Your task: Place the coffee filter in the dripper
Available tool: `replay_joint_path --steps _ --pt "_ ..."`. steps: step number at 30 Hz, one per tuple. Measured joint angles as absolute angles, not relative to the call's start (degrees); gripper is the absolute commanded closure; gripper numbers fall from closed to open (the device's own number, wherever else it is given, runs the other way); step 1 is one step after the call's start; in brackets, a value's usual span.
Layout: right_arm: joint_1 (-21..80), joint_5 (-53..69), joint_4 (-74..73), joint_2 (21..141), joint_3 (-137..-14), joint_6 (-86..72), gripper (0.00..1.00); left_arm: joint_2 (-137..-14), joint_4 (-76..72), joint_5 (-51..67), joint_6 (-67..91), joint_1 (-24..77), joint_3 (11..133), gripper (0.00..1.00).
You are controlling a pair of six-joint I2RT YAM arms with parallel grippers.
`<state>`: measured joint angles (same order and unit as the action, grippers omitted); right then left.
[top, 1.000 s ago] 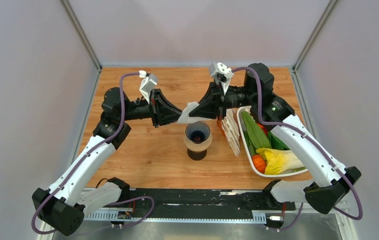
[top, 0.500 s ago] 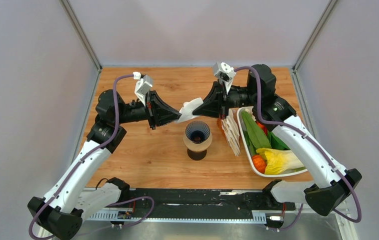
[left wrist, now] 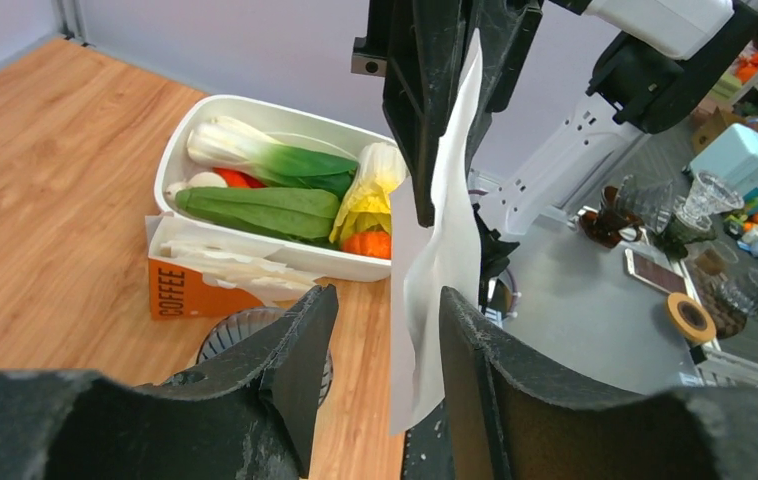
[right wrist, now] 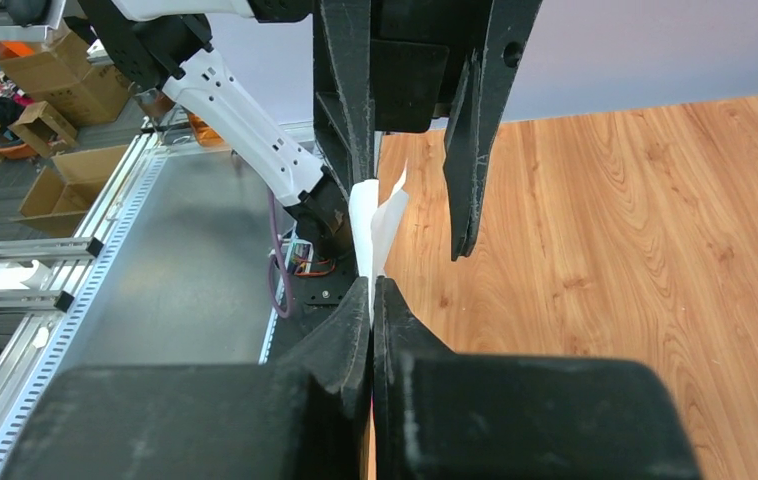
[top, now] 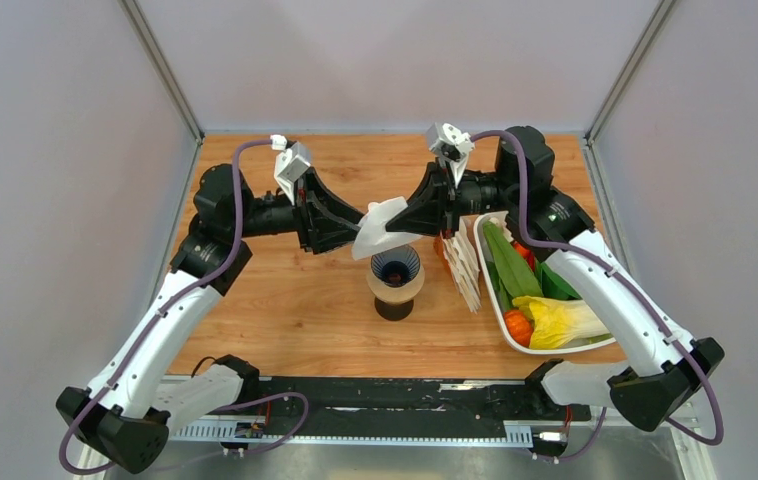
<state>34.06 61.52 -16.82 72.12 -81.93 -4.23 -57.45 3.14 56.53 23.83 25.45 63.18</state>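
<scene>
Coffee filter [top: 380, 230] is up in the air on the overhead view, hanging just above the far-left rim of the dripper [top: 396, 266]. The right gripper [top: 395, 226] has it pinched by one edge. The left gripper [top: 358, 226] reaches in from the opposite side, so both tools meet over the dripper. The dripper sits upright on a tan ring [top: 395, 289] on the table [top: 285, 300]. A stack of filters [top: 463, 262] stands just right of the dripper, with a white tray [top: 488, 300] of vegetables beyond that.

Over to the left wrist view: its jaws stand apart and the white paper hangs edge-on in the gap, close to the right-hand finger. I cannot tell whether it touches. The dripper's ribbed mouth peeks out low down, behind the other finger.

Right wrist view: jaws pressed together, clamped on the filter, which sticks out ahead of the tips. The left tool's two fingers stand spread, one either side of the paper.
</scene>
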Motion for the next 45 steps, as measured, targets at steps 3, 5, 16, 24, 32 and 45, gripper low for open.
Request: replay_joint_path --steps 3,5,16,24,32,45 --pt "34.0 61.9 -16.8 72.5 -81.9 -4.5 1.0 -57.7 3.8 57.2 22.6 25.5 64.1 0.48" --pt "34.0 62.1 -16.8 73.2 -82.3 -4.9 1.0 -57.9 3.8 58.0 22.1 25.8 64.3 0.65" --pt "34.0 62.0 -16.9 74.8 -83.2 -6.3 0.78 -58.8 5.9 55.4 20.7 26.9 65.9 1.0" --pt "34.0 61.6 -17.7 73.4 -81.4 -5.6 0.98 -58.3 5.9 49.6 21.6 26.9 66.1 1.0" --pt "33.9 60.5 -19.0 73.1 -81.4 -4.8 1.0 -57.9 6.7 48.8 21.7 26.9 66.7 0.74" --pt "33.9 60.6 -19.7 73.0 -82.3 -3.6 1.0 -58.8 3.1 54.9 24.8 26.9 64.1 0.42"
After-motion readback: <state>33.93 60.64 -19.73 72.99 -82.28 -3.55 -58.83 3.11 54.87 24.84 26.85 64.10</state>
